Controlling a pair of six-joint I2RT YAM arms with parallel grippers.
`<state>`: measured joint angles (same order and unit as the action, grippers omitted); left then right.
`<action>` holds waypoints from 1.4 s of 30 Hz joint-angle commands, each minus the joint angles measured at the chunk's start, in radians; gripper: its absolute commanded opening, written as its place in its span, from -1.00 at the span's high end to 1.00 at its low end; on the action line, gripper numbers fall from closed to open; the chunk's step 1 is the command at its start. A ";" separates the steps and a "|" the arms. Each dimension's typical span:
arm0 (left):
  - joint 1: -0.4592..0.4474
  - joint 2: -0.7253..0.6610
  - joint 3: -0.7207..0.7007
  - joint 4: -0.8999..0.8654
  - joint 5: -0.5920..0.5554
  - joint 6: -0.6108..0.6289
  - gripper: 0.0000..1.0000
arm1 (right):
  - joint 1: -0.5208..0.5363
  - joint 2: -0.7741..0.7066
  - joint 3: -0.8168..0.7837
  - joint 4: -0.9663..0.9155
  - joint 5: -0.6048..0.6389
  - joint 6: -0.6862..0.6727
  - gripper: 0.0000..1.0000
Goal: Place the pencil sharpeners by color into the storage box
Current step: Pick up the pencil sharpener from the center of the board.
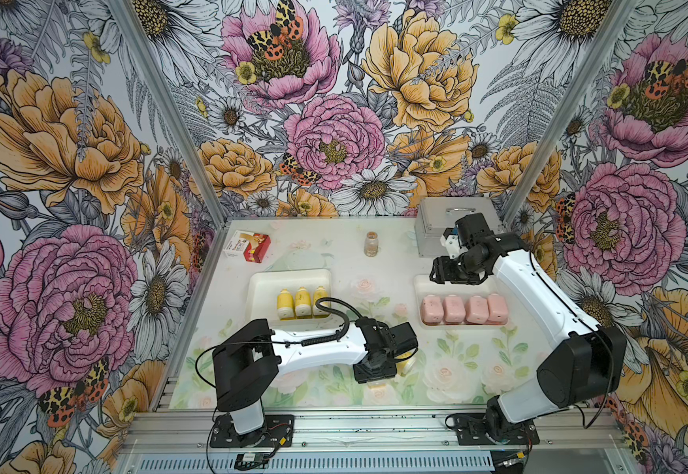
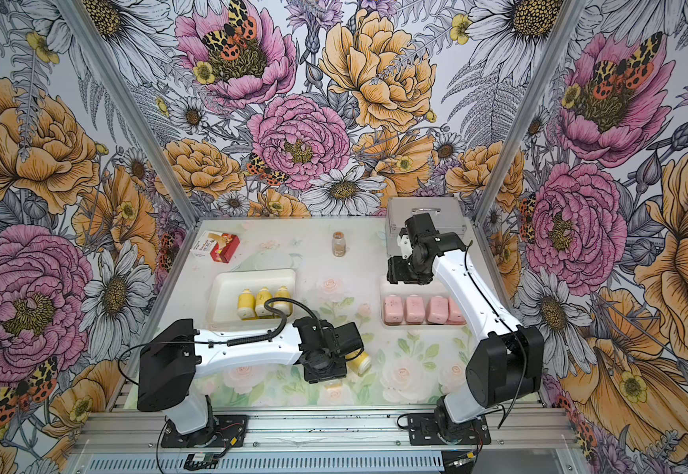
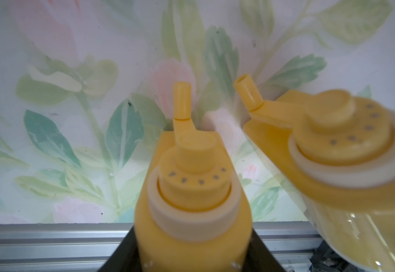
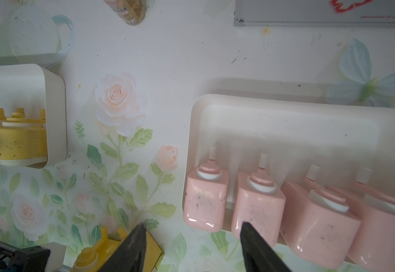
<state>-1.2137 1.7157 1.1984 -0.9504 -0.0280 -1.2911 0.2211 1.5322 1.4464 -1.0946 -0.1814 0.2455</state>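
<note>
Both top views: left claw (image 1: 375,375) low at the surface (image 1: 334,238) front, loose yellow sharpener (image 2: 359,362) just beside it. One white storage box (image 1: 288,281) has three yellow sharpeners (image 1: 302,303), the other storage box (image 1: 419,295) four pink sharpeners (image 1: 463,308); right claw (image 1: 437,273) by its far left corner. Left wrist: claw pinching a second yellow sharpener (image 3: 191,188), loose one alongside. Right wrist: claw spread, empty, pink row just beyond fingertips (image 4: 139,233).

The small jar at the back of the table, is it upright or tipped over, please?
Upright: in a top view the jar stands on its base, cap uppermost.
</note>
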 commanded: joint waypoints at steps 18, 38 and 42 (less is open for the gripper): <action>0.106 -0.347 -0.212 -0.110 -0.052 0.014 0.25 | 0.015 0.008 0.008 0.024 -0.026 0.007 -0.31; 0.502 -0.547 -0.036 -0.443 -0.099 0.370 0.25 | 0.033 0.009 0.008 0.025 -0.037 0.001 -0.31; 0.616 -0.522 0.014 -0.461 -0.087 0.482 0.25 | 0.035 0.009 0.007 0.025 -0.039 -0.001 -0.30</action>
<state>-0.6498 1.1900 1.1679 -1.3724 -0.0971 -0.9325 0.2489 1.5333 1.4452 -1.0863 -0.2081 0.2451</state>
